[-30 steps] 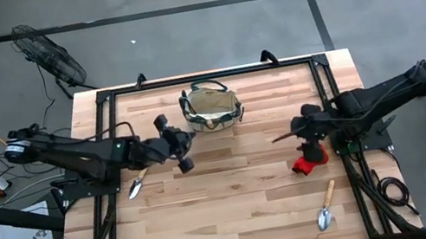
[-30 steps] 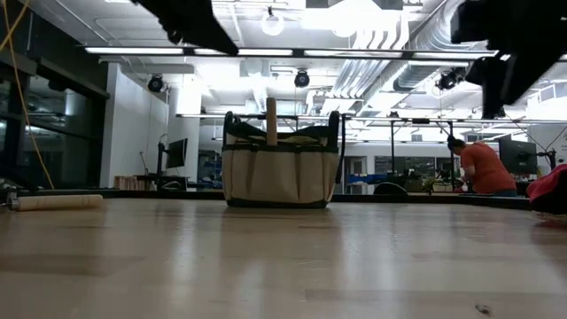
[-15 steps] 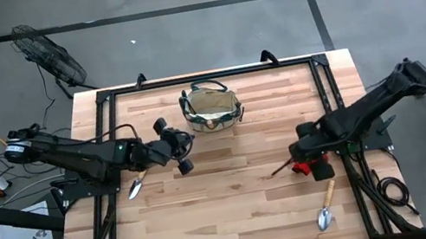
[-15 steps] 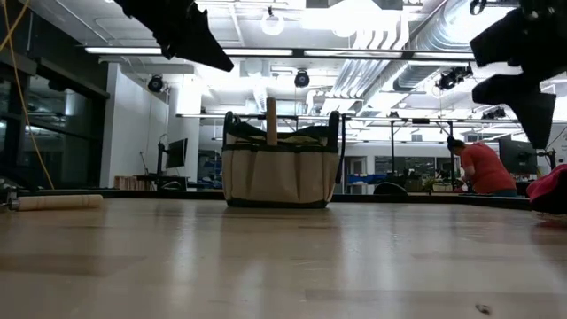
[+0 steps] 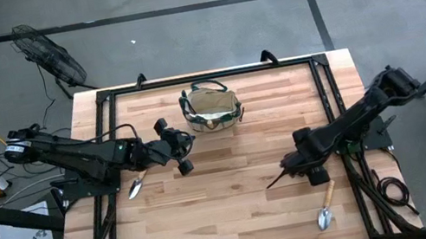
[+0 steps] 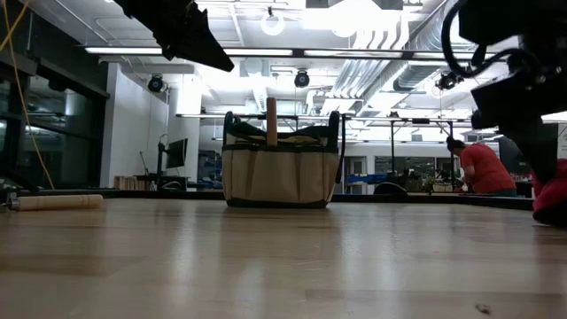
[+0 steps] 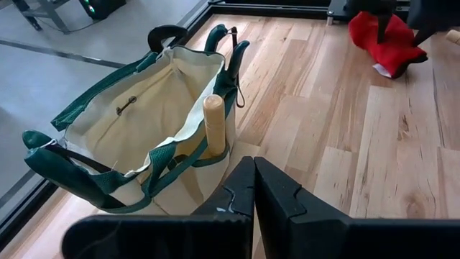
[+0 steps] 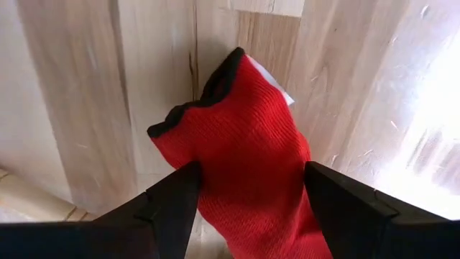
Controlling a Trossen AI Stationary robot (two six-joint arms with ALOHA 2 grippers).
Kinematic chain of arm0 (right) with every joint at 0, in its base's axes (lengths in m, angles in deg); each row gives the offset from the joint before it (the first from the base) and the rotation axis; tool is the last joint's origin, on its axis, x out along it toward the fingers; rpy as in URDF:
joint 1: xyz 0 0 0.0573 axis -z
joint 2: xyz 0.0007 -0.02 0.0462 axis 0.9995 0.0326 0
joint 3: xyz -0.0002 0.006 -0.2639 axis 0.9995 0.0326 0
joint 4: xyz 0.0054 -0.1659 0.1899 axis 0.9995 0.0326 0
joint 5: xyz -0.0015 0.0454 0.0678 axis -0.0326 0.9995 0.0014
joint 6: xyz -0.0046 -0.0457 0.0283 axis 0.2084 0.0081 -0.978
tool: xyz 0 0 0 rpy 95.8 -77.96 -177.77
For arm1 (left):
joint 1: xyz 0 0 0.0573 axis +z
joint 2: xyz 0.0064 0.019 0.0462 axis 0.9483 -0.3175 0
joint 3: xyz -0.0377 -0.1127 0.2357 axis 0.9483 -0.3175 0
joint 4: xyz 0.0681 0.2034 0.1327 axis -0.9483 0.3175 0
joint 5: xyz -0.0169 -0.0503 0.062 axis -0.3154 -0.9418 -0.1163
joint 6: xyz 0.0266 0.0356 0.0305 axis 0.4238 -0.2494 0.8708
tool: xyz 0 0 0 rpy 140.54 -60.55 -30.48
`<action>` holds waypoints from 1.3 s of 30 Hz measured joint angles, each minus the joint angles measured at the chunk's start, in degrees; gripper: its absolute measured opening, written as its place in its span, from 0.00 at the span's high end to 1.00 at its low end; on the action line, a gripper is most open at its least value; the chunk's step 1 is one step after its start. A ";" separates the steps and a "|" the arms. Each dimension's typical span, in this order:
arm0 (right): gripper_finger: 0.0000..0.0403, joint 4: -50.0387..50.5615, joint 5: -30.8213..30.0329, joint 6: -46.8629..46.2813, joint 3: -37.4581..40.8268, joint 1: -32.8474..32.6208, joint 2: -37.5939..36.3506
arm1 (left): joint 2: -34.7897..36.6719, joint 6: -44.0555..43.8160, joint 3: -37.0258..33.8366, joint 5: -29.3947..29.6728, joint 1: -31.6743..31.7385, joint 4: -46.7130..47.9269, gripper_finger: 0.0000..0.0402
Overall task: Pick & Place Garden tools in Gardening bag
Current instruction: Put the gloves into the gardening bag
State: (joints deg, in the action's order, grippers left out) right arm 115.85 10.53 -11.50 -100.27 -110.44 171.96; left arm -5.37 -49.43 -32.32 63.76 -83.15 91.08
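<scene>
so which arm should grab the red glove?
Right. The right gripper is over the red glove with its fingers open on either side of it. The left gripper is shut, near the gardening bag.

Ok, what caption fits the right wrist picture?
Right claw open, fingers straddling the red glove on the wooden table.

Left arm (image 5: pixel 83 157): showing dark, near-black segmented links, bulkier round joint housings, small green light glowing mid-arm, pale patch at base end. Right arm (image 5: pixel 369 108): showing same dark matte finish, tapering links. Left gripper (image 7: pixel 253 193) fingers (image 7: pixel 280 198): appearing black, flat-faced, angular, stepped notches along inner edges. Right gripper (image 8: pixel 250 188) fingers (image 8: pixel 345 198): appearing black, broad, wedge-shaped, bevelled edges.
</scene>
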 joint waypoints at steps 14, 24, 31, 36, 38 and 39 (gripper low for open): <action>0.67 -1.75 0.17 -0.33 0.00 0.01 3.79 | 0.00 -0.33 0.00 -0.11 0.00 0.23 1.00; 0.95 -7.74 -3.29 -2.98 0.00 0.33 1.91 | 0.00 -0.81 0.00 -1.18 0.00 0.20 1.00; 0.96 -17.63 -8.23 -3.35 0.00 1.82 -5.45 | -0.08 -0.51 0.00 -2.28 0.02 -2.06 1.00; 0.96 -27.73 -11.93 0.43 0.00 4.05 -13.95 | -1.47 4.77 0.00 -4.86 0.02 -8.63 1.00; 0.96 -32.74 -13.15 3.10 0.00 4.90 -17.14 | -2.33 7.29 0.00 -5.90 0.02 -11.84 1.00; 0.96 -35.50 -13.40 4.62 0.00 5.32 -18.58 | -2.88 8.26 0.00 -5.91 0.02 -13.65 1.00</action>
State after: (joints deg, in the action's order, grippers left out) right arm 80.35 -2.87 -6.88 -100.27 -105.12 153.38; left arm -8.25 -41.17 -32.32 57.85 -83.13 77.44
